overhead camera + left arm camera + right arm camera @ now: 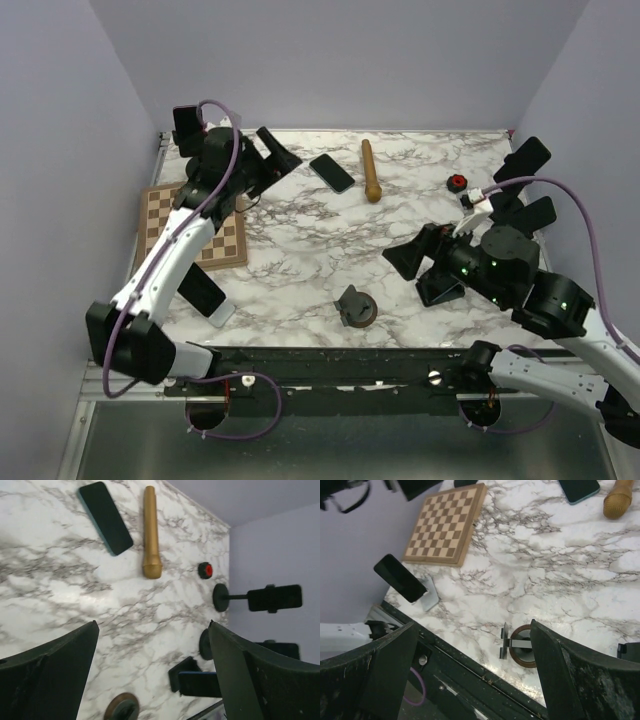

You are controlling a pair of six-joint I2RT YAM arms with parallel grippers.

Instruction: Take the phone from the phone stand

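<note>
Both of my end effectors are spread wide and pinching nothing. My left end effector [152, 626] hangs over the far left part of the table [300, 250]. It is just left of a flat phone [332, 172] that lies on the marble, touching no stand. My right end effector [472, 625] hovers above the near right part. A round-based stand [357, 310] sits a little nearer and to its left, and that stand's clamp is bare.

At the near left edge a leaning phone [203, 292] is propped on a light stand [222, 312]. It is close to the near corner of the chessboard [195, 225] and beside my left arm. Neither end effector is close to it.

How far along I am depends on which phone is meant, and the pictures do not settle that. If it is the flat one, I judge the job done: it is off the bare round-based stand and released. If it is the leaning one, nothing is done yet, since the phone rests on its stand. What is left then is to reach it, close on its edges, lift it clear and set it down on the table.
</note>
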